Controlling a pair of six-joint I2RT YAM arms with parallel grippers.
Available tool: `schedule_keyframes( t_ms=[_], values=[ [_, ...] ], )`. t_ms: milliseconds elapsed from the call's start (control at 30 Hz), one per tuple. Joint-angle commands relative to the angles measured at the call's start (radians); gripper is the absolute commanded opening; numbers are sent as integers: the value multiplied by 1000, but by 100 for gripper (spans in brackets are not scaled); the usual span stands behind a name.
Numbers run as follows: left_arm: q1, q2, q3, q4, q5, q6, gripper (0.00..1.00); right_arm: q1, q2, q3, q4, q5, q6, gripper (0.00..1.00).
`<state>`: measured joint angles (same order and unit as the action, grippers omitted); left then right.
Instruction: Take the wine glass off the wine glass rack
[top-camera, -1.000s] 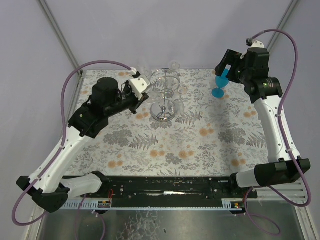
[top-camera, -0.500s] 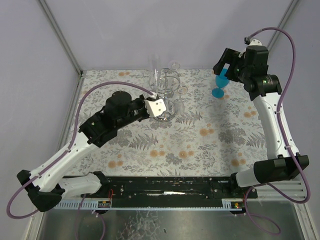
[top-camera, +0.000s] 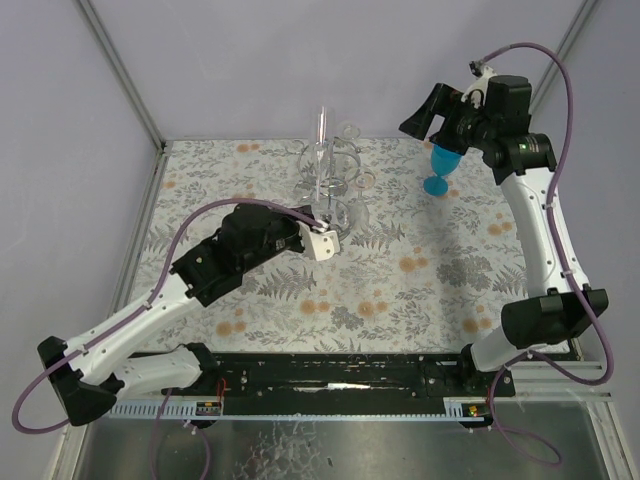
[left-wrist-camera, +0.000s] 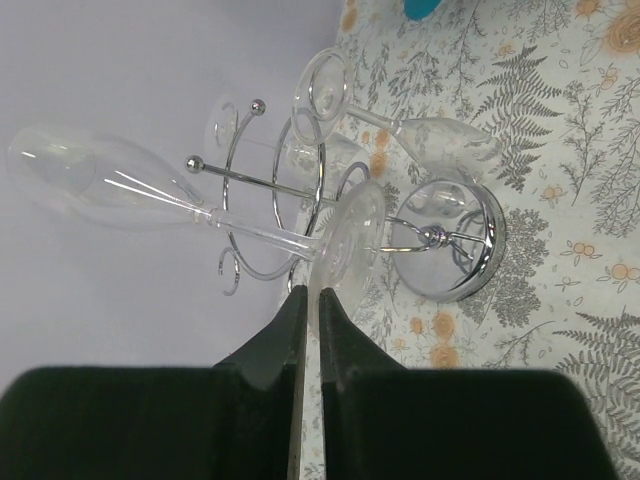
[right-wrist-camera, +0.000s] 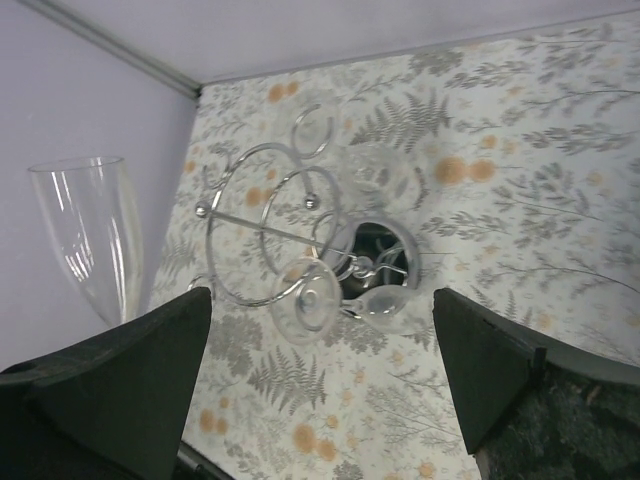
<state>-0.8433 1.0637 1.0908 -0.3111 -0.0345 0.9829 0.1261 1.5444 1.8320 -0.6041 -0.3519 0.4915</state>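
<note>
Glass (left-wrist-camera: 150, 195) off the rack (left-wrist-camera: 452, 252), foot pinched in closed left hand (left-wrist-camera: 310, 300), right hand (right-wrist-camera: 322, 300) wide open and empty; handover to right hand seemingly next.

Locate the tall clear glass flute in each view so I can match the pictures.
Top external: the tall clear glass flute stands upright at top centre, above the left gripper.
Left wrist: the flute lies sideways across the left half, its foot between the gripper's fingers.
Right wrist: the flute stands upright at the left edge.
Shared landmark: the shiny chrome wire rack, beside the flute in every view.
</note>
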Motion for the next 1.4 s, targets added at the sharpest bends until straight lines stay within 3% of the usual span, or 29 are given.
schedule_keyframes(
  t_ms=[0, 200, 433, 1133, 1367],
  values=[
    [-16, -29, -19, 156, -19, 95, 0, 4, 24, 59, 111, -261, 65, 99],
    [-20, -35, -81, 210, 1, 213, 0, 5, 47, 52, 237, -412, 159, 99],
    [-23, -26, -97, 223, 29, 239, 0, 8, 37, -22, 411, -522, 281, 99],
    [-43, -27, -99, 216, 56, 271, 0, 151, 209, 105, 409, -539, 298, 99],
    [-48, -27, -104, 214, 64, 275, 0, 180, 266, 204, 315, -573, 249, 99]
  ],
)
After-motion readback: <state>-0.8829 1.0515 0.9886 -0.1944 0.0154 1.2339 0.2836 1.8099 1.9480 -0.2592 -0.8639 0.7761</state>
